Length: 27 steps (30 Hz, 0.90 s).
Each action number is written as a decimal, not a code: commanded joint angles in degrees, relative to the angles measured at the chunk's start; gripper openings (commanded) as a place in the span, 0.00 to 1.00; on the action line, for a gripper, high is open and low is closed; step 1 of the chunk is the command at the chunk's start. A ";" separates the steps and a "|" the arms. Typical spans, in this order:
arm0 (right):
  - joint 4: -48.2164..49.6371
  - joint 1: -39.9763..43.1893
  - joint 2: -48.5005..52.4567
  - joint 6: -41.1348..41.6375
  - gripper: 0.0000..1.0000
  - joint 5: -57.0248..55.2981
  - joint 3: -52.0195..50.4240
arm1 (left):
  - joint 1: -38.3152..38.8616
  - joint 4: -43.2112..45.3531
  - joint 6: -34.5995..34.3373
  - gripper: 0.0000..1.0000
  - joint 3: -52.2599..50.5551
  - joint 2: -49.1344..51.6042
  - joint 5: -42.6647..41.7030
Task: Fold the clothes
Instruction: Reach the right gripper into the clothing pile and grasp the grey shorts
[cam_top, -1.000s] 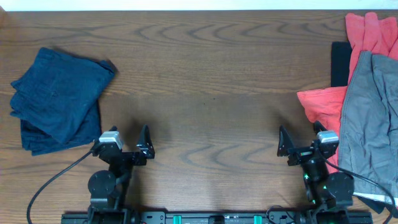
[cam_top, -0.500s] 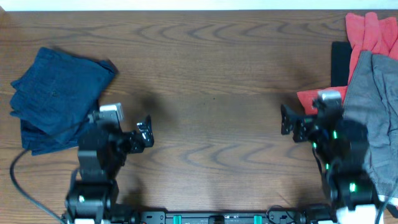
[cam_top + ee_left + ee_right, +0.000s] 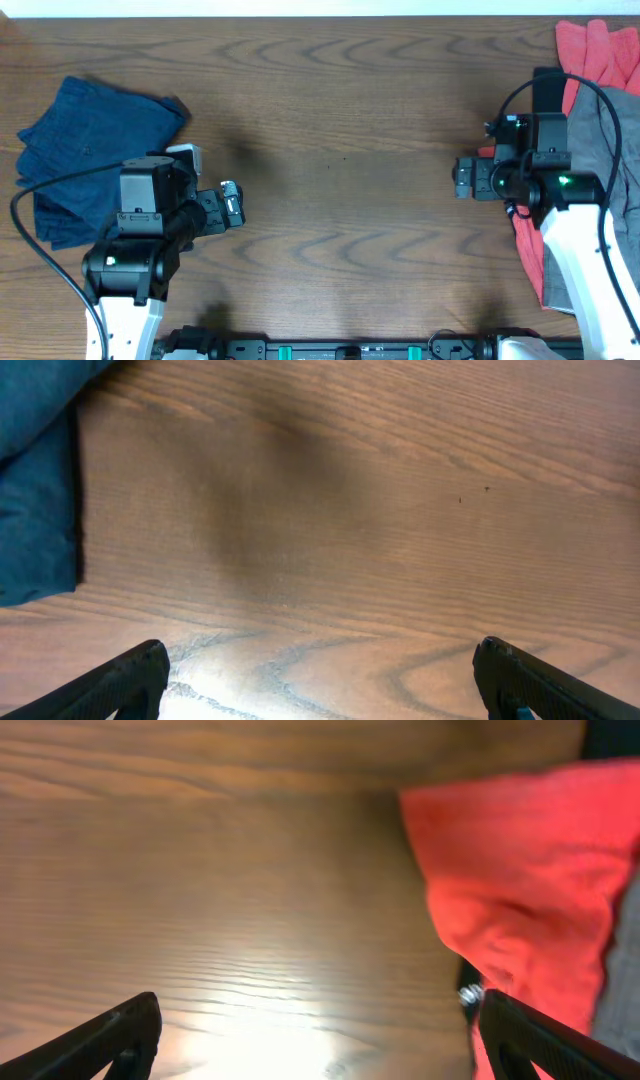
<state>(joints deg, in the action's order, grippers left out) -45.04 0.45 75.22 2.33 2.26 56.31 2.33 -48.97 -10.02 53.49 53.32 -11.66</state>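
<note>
1. Both arms have swung up from the lower edge of the overhead frame. The left fingers [image 3: 125, 680] now sit just beside the folded navy blue cotton garment [image 3: 90, 160] at the left, and the right fingers [image 3: 115, 1040] are at the edge of the heap at the right.
2. Both pairs of fingers are spread wide and grasp nothing; only the brown wooden surface [image 3: 340, 120] shows between them.
3. Done, by my judgement: the navy piece, lying as a rough folded stack at the upper left.
4. Left to do: the unfolded heap at the right edge, where crumpled olive-grey cotton shorts [image 3: 628, 190] lie over coral-red cloth [image 3: 510, 870].
5. Count: one navy garment and one pair of grey shorts. Coral-red shows in two places, at the upper right and under the right arm; whether that is one garment or two I cannot tell.
</note>
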 commanded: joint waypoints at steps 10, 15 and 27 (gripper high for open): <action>7.41 13.38 13.73 14.40 0.98 -23.93 0.94 | -0.28 -0.28 1.20 0.98 1.29 0.15 -0.13; 11.50 16.70 20.39 14.47 0.83 -23.89 0.94 | -0.28 -0.28 1.20 0.98 1.29 0.15 -0.13; 16.85 19.78 28.30 18.64 0.71 -24.50 0.96 | -0.26 -0.39 1.18 0.98 1.27 0.15 -0.13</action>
<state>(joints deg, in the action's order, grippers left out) -28.77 19.46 102.80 18.59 -20.93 56.34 2.33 -49.12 -10.02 53.49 53.47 -11.66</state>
